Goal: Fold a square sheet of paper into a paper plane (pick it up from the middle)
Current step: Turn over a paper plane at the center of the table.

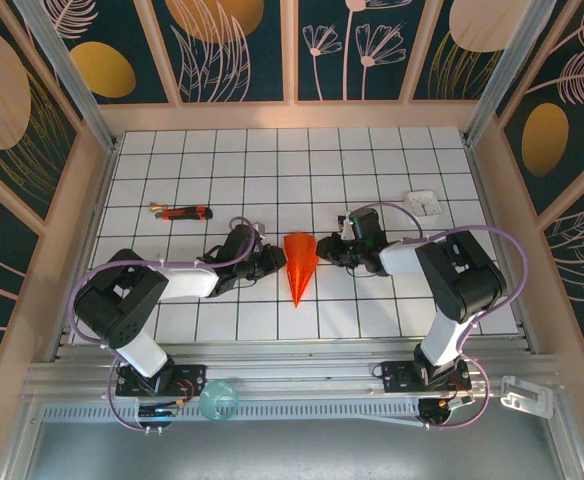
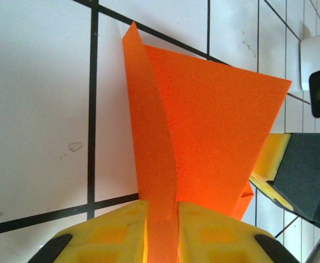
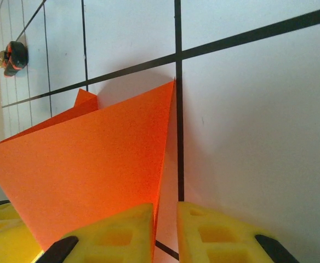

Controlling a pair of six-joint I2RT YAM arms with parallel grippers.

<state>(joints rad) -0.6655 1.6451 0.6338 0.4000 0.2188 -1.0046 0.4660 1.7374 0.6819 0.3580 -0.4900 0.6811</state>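
Note:
The square sheet of paper is now a folded orange-red paper plane (image 1: 299, 264), a dart lying mid-table with its tip toward the near edge. My left gripper (image 1: 275, 258) sits at its left side. In the left wrist view a raised flap of the plane (image 2: 152, 137) runs between the yellow fingers (image 2: 116, 230) and fills the narrow gap of the gripper (image 2: 163, 207). My right gripper (image 1: 327, 250) is at the plane's right side. In its wrist view the plane (image 3: 94, 164) has its edge against one finger, and bare table shows in the gap of the gripper (image 3: 165, 208).
A red-and-black stick tool (image 1: 184, 212) lies at the back left and appears again (image 3: 9, 57) in the right wrist view. A small white square object (image 1: 424, 203) sits at the back right. A teal object (image 1: 218, 400) rests on the rail by the left base.

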